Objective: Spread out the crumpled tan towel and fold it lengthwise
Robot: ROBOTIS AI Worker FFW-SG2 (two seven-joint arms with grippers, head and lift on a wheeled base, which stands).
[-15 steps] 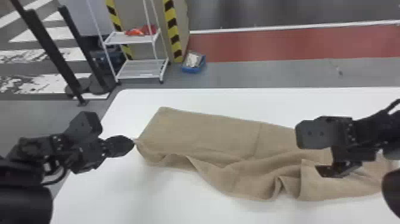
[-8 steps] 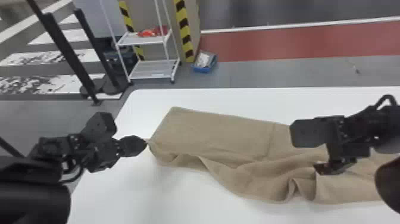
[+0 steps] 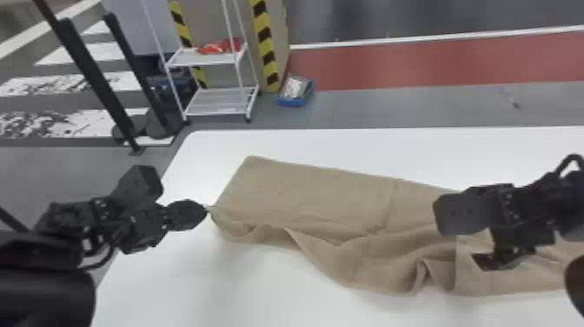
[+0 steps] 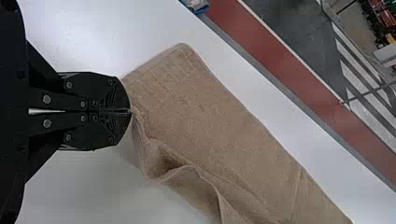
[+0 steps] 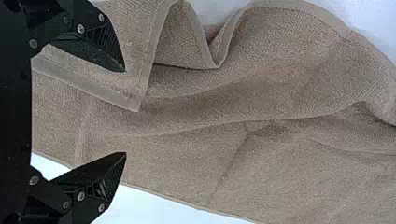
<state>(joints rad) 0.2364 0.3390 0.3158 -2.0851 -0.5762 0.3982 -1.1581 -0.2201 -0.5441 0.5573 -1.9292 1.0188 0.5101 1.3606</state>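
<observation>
The left gripper [image 3: 206, 211] holds the left end of the tan towel [image 3: 321, 195], its jaws tight together. The right gripper [image 3: 495, 261] is above this towel with jaws wide apart. The towel lies, partly wrinkled, on the white table [image 3: 169, 282].

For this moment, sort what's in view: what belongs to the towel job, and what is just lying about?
Part of the job:
- tan towel
- left gripper, shut on its edge
- right gripper, open
- white table

Just lying about:
- white shelf rack
- blue bin
</observation>
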